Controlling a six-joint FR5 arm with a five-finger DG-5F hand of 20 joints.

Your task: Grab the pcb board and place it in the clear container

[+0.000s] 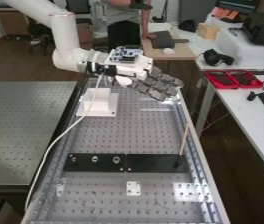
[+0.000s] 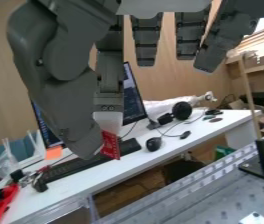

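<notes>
Placing a circuit board, at the carrying stage. The perforated bench (image 1: pixel 156 207) serves as landmark. Above its far end, the robot hand (image 1: pixel 154 85) pinches the red circuit board (image 2: pixel 110 145) between the tip of the thumb and a fingertip; the remaining fingers extend without holding anything. The board hangs tilted and free of any surface. What appears to be the clear container (image 2: pixel 61 207) lies low near the bench's far edge; whether the board is directly over it cannot be told. On the bench's far part stands a white block (image 1: pixel 100 102); across its nearer half lies a black plate (image 1: pixel 93 162), and a wooden stick (image 1: pixel 184 139) rises near its right-hand edge in the high view. Grasping and lifting are judged complete. Aligning the board within the container's walls, lowering it and releasing it remain.
</notes>
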